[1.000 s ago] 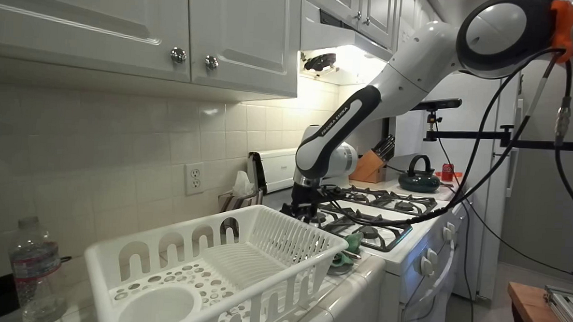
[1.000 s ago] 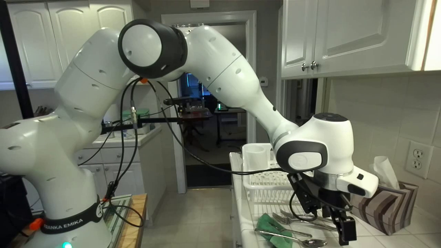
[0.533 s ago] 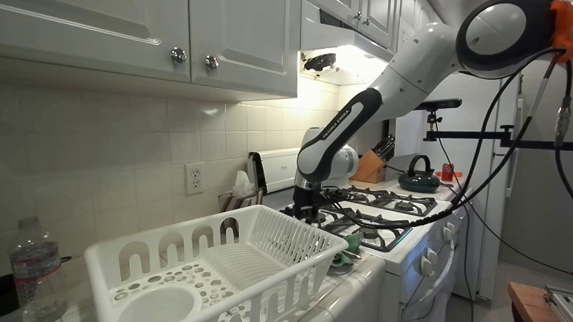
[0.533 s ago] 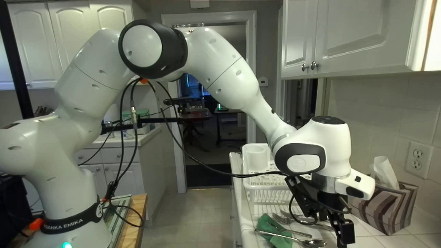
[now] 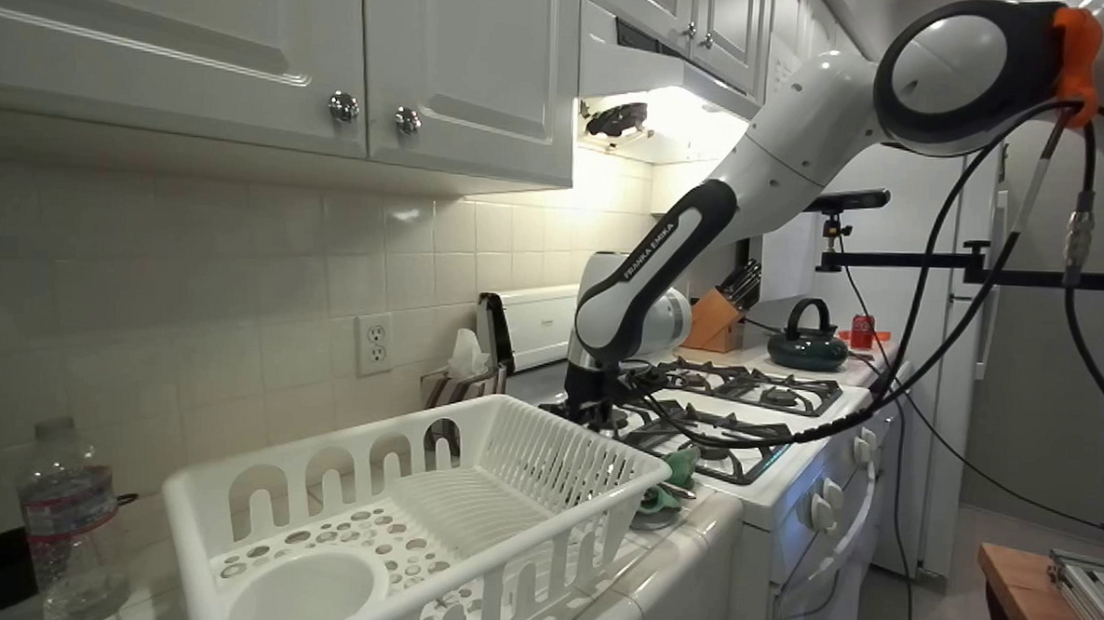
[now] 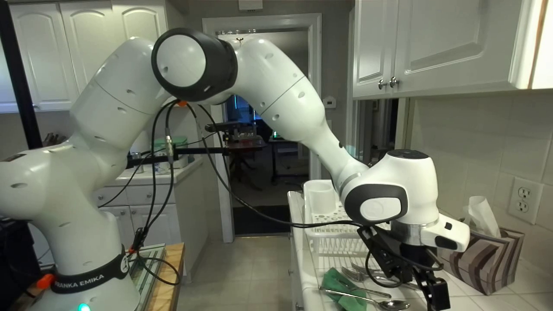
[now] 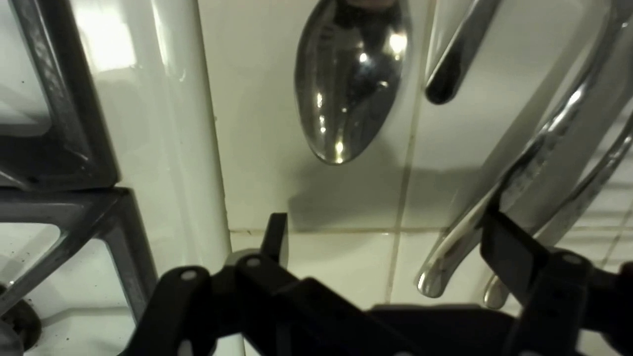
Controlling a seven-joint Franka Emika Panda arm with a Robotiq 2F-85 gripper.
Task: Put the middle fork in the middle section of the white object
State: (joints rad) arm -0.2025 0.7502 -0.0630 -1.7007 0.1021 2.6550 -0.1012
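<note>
- At the left of an exterior view, your white robot arm (image 6: 285,103) rises beside a wooden tabletop (image 6: 173,263) and arches right.
- Far back in the middle is a framed doorway (image 6: 314,77), dim beyond.
- Right of that, a white tiled counter (image 6: 304,265) runs from near to far.
- On its far part you have the white dish rack (image 6: 339,236), upright, with a round cup compartment (image 6: 322,196) at its far left; the arm hides some of its right side.
- On the near side of the rack, by the counter's left edge, lies a crumpled green cloth (image 6: 335,280).
- A shiny spoon (image 6: 394,305) lies with its handle over the cloth and its bowl to the right; just beyond, a slim handle (image 6: 378,293) also points right, its head unclear.
- Farther than these lies your middle fork (image 6: 356,275), tines left, on the counter between that slim handle and a far fork (image 6: 362,268) set the same way.
- Right again, your gripper (image 7: 388,235) points down over the counter. In the wrist view its fingers (image 7: 509,247) stand wide apart and hold nothing. The middle fork's handle shows between them, partly behind the right-hand one; you cannot tell whether they touch.
- At the right, by the wall (image 6: 488,147), stands a striped tissue box (image 6: 484,263) with white tissue (image 6: 481,216) sticking up.
</note>
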